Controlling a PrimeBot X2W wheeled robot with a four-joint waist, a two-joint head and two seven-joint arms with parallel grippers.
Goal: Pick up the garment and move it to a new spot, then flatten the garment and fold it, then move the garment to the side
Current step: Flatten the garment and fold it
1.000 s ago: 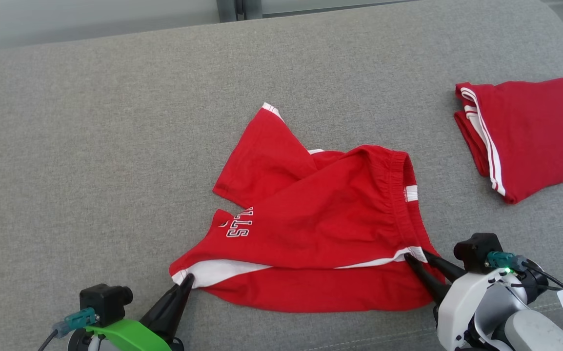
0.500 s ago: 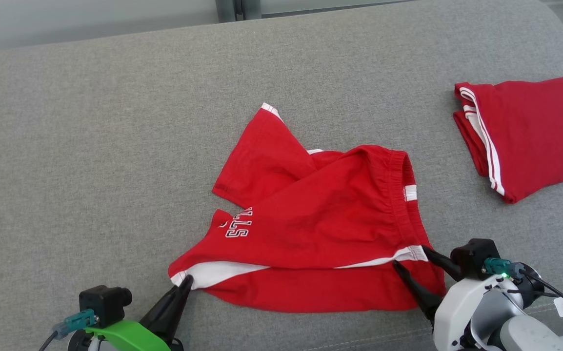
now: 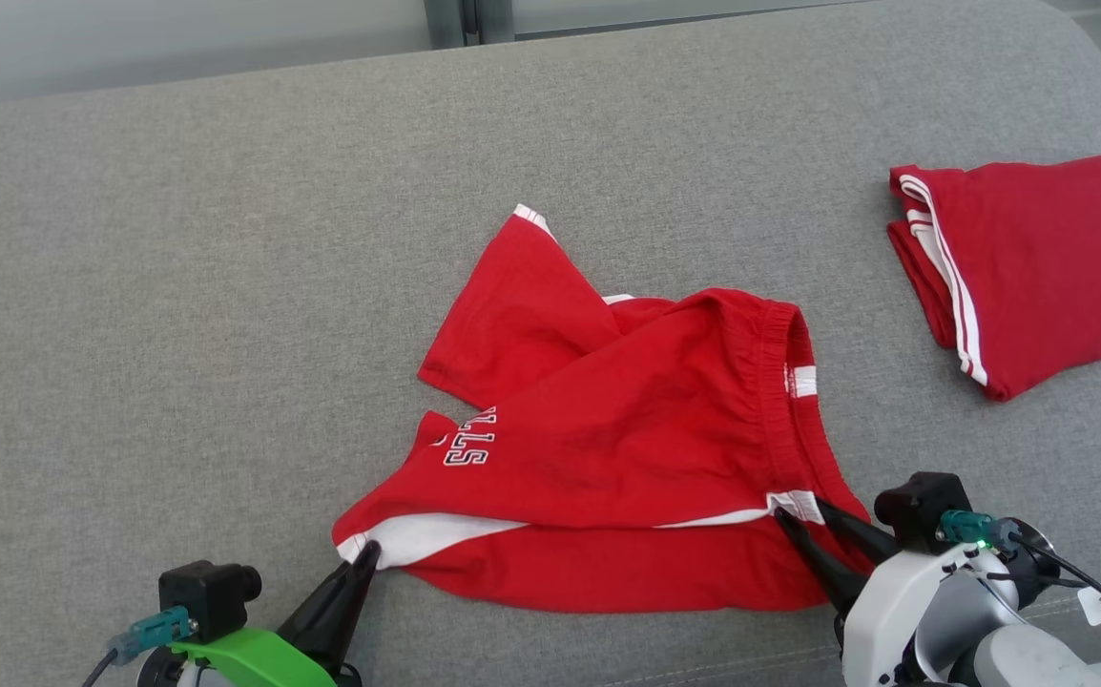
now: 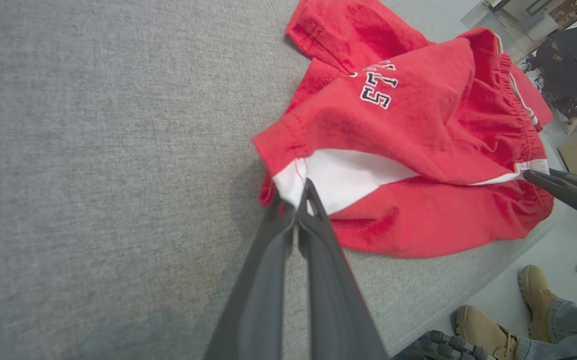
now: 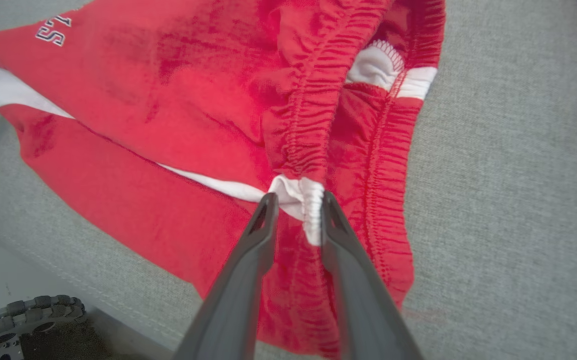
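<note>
The grey surface [image 3: 178, 239] carries the red garment [image 3: 627, 448], crumpled at its near middle; a folded red garment [image 3: 1037, 267] lies far right. The left claw [image 3: 367, 551] is clamped on the white hem corner [image 4: 288, 182]. The right claw [image 3: 803, 515] straddles the white waistband corner [image 5: 303, 200], and it is not gripping yet.

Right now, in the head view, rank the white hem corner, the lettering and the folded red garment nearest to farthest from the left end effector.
1. white hem corner, at the tips of the left end effector.
2. lettering, above it, centre.
3. folded red garment, far right.
</note>
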